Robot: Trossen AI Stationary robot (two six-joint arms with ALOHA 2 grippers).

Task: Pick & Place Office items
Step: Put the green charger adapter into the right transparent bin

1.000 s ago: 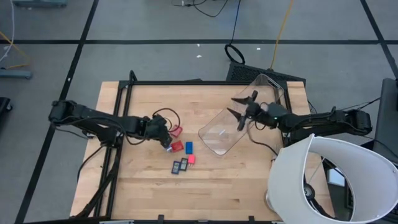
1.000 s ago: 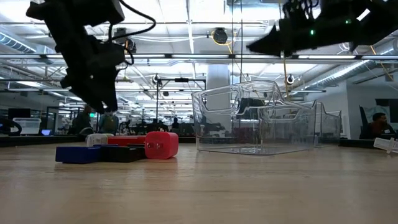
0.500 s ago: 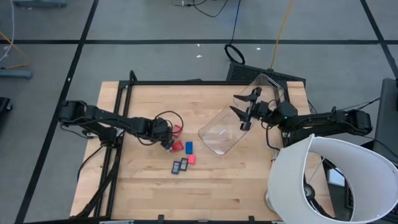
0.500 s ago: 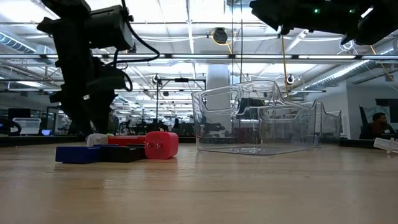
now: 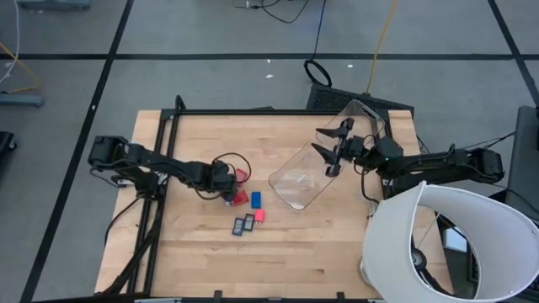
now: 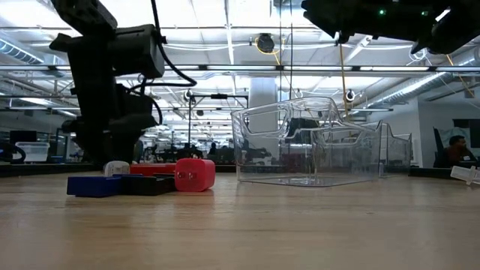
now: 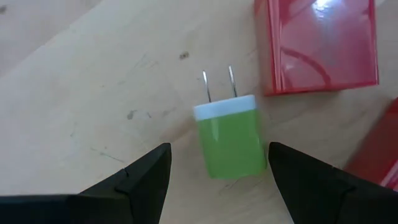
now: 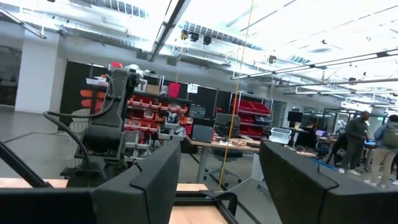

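Left wrist view shows the green charger (image 7: 230,143) lying flat on the counter (image 7: 93,106) just between the two spread fingers (image 7: 146,180) of the left gripper (image 7: 217,177), its long axis pointing away from them, prongs first. A red block (image 7: 314,43) lies just beyond it. The right gripper (image 5: 330,150) hovers spread over the clear bin (image 5: 307,172), well apart, so the left arm is nearer.
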